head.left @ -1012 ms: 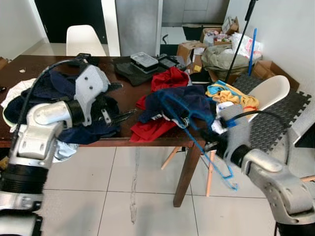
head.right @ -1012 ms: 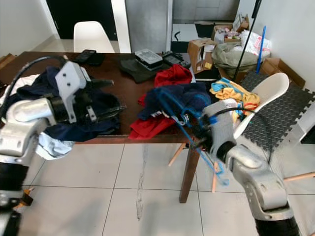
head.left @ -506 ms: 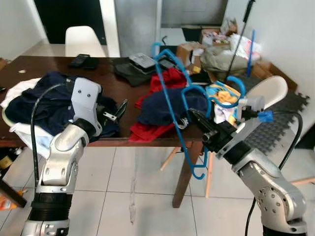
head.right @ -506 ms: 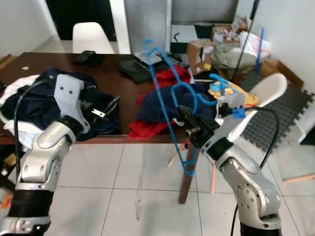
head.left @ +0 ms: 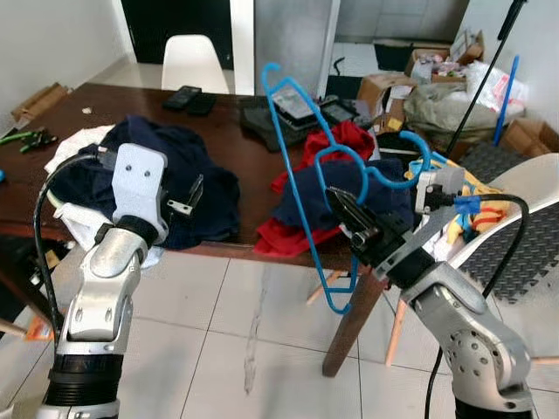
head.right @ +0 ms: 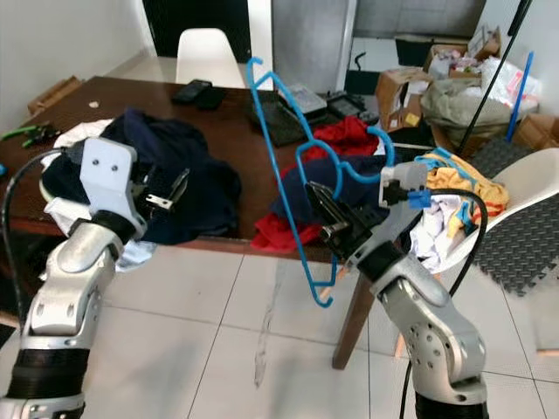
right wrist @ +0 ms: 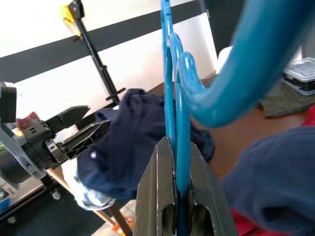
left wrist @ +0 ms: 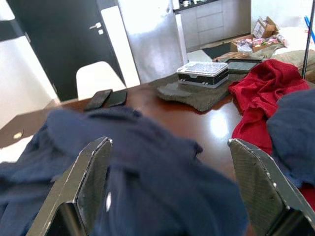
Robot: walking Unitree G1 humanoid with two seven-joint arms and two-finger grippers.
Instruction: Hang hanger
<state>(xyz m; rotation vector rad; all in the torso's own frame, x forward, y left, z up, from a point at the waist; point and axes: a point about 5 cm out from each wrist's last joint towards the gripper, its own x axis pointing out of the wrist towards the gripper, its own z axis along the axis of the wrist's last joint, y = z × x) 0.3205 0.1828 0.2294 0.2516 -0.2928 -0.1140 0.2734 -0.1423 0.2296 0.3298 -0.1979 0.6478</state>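
Right gripper is clamping the blue hanger before the table. Left gripper is hovering, fingers apart, over navy clothing; red garment is lying alongside

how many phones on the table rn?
2: two dark phones lie side by side at the table's far edge, near the white chair. Clothes could hide more.

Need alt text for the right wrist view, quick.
The right gripper has its fingers shut on a blue plastic hanger, whose hook curves overhead. Behind, a navy garment lies on the brown wooden table, with the left gripper alongside.
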